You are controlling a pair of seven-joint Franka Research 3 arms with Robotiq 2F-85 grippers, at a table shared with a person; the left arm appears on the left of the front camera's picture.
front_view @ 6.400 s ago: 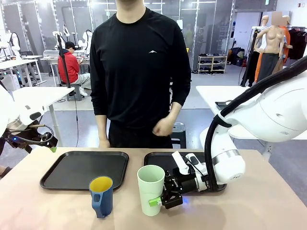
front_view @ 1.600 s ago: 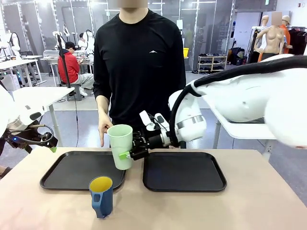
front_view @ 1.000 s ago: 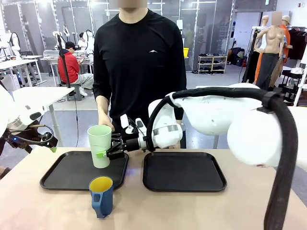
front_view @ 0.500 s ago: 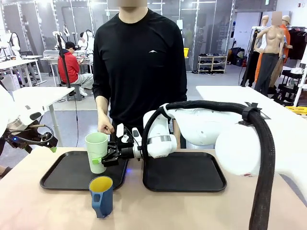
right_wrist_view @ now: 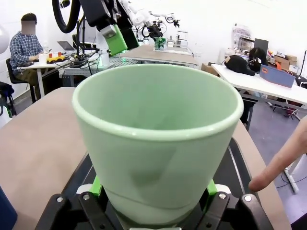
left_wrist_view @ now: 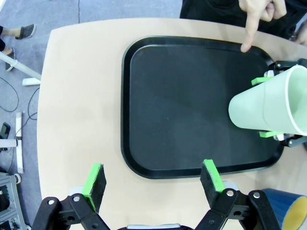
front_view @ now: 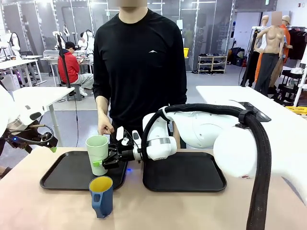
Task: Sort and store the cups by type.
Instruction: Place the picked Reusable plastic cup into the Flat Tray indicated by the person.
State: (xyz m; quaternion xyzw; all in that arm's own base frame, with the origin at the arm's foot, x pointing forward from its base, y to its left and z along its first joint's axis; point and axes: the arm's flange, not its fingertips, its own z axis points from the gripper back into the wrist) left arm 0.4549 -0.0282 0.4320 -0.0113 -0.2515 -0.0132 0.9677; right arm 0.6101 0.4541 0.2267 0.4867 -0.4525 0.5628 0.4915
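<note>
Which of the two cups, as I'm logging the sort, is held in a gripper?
The tall mint-green tumbler, clamped by the right gripper at the left tray; the blue mug stands free on the table.

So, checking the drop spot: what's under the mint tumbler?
The left black tray, bare beneath it. The right pincer grips the tumbler; whether its base touches the tray can't be seen.
</note>
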